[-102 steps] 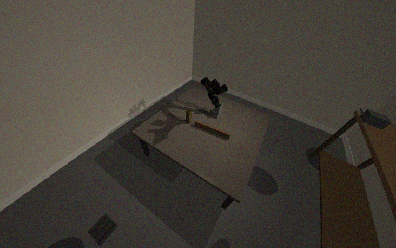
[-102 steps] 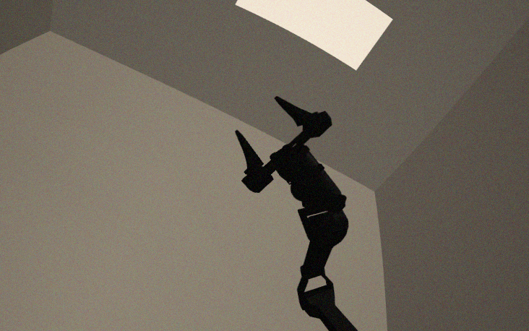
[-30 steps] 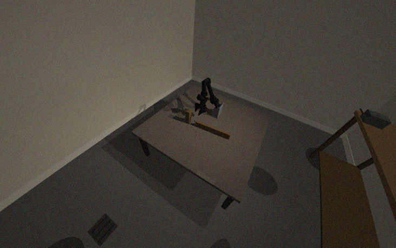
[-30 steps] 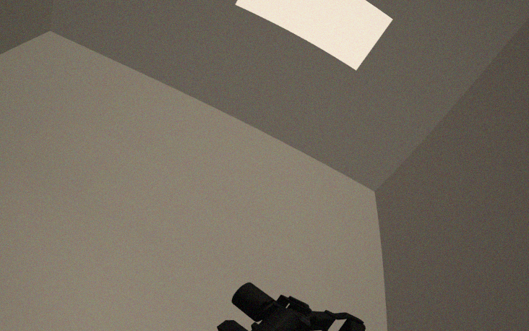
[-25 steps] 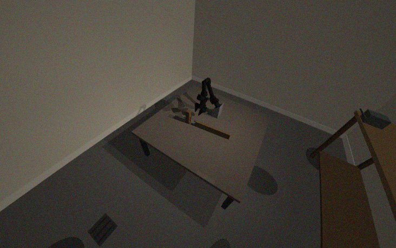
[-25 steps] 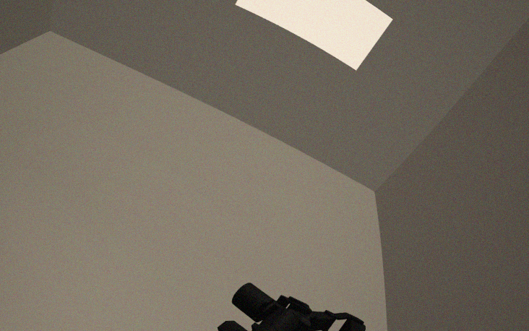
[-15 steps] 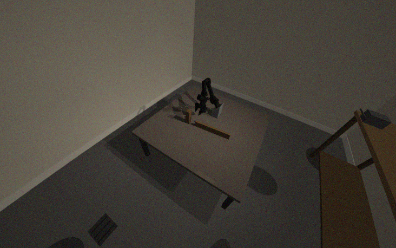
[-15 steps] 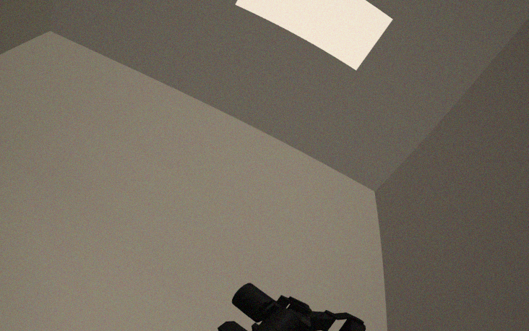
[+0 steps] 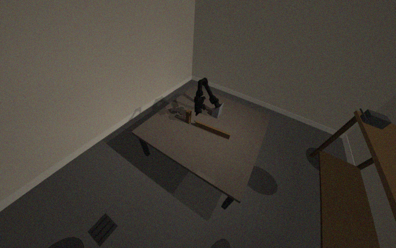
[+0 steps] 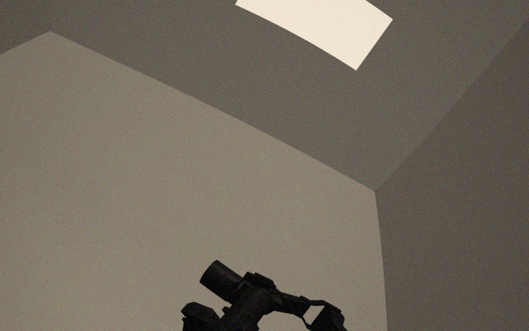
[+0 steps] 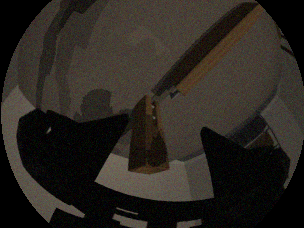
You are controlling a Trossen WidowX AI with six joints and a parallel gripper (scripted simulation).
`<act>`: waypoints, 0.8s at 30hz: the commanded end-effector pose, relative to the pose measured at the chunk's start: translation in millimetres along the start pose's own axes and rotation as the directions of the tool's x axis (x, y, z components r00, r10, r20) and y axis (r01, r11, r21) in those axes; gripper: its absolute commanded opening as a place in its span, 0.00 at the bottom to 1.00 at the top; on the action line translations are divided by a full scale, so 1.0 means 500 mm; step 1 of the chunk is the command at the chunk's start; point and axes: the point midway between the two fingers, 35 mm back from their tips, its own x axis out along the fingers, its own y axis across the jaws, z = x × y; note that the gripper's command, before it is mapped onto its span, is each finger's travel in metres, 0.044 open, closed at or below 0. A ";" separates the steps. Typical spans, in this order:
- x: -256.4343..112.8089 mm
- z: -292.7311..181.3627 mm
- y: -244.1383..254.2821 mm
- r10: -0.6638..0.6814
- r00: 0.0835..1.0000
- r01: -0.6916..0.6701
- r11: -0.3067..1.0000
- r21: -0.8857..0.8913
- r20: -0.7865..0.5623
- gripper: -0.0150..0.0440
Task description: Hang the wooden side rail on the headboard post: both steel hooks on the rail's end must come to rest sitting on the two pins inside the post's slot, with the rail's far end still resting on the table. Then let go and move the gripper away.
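Note:
The wooden side rail (image 9: 213, 130) (image 11: 219, 54) lies on the table (image 9: 189, 151). Small steel hooks (image 11: 174, 94) on its near end point toward the headboard post, beside its foot; no hook is seen inside the slot. The headboard post (image 9: 188, 116) (image 11: 138, 145) stands upright on the table. Small bright spots, perhaps the pins, show in its dark slot. My gripper (image 9: 197, 114) (image 11: 165, 122) is open and empty, above the table close to the post. In the wrist view the post shows between the spread fingers, farther off. The exact height is hard to tell.
A pale block (image 9: 217, 111) is at the arm's base. The exterior view shows only dark arm links (image 10: 249, 300), walls and a ceiling light (image 10: 331, 27). A wooden shelf unit (image 9: 341, 198) stands at the right, away from the table. The light is dim.

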 end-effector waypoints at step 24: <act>-0.003 -0.034 -0.046 0.125 0.989 -0.140 0.966 0.217 0.079 1.00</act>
